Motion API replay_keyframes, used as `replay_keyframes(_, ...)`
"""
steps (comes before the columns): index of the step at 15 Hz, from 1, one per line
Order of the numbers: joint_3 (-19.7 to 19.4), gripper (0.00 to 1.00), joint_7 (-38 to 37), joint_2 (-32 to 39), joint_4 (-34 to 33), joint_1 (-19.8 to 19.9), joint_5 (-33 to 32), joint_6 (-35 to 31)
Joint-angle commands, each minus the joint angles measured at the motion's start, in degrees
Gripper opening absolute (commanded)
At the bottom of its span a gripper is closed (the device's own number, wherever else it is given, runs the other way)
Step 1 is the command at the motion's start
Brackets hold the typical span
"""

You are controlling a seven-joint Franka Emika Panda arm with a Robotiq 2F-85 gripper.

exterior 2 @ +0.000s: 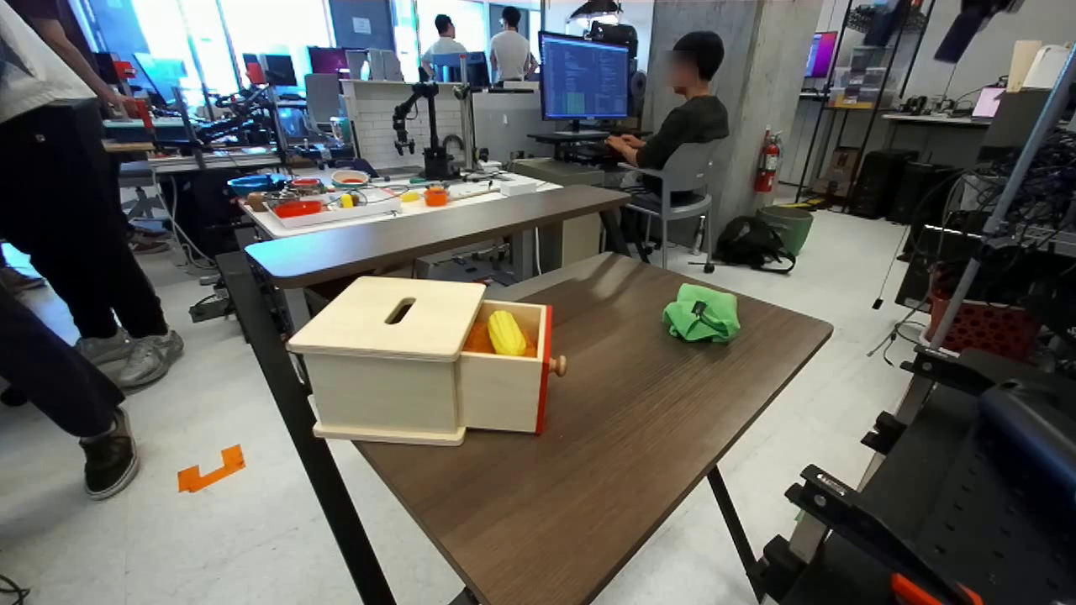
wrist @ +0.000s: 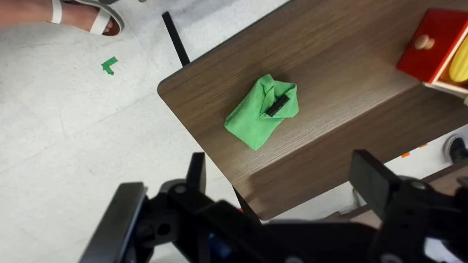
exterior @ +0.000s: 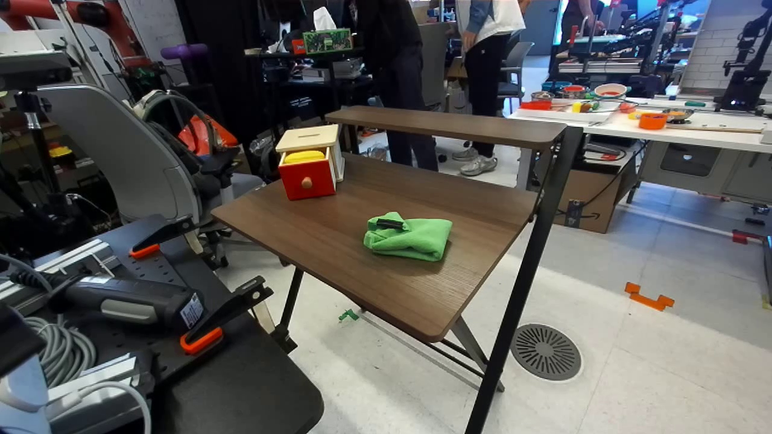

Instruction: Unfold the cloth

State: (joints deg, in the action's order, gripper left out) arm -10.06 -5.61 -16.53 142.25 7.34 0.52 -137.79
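The green cloth (exterior: 422, 237) lies folded in a compact bundle on the brown table (exterior: 325, 235). It also shows in an exterior view (exterior 2: 714, 318) and in the wrist view (wrist: 248, 122). A small black strip (wrist: 278, 105) lies on the cloth near one end, by a turned-up fold. My gripper (wrist: 278, 153) is open, with its two fingers wide apart and nothing between them. In the wrist view the cloth lies ahead of the fingertips, near the table's end, apart from the gripper. The gripper shows at the top right edge of one exterior view.
A wooden box (exterior 2: 378, 395) with a red-fronted drawer (exterior: 307, 179) pulled open stands at the table's other end. A yellow object (exterior 2: 506, 334) sits in the drawer. A raised shelf (exterior: 446, 126) runs along one long side. A black cart (exterior: 241, 380) stands nearby.
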Motion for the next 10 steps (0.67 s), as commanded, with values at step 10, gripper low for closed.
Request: replay_keyframes(10, 4.05, 1.00, -25.23, 36.94, -6.29, -2.55, 11.93, -28.82)
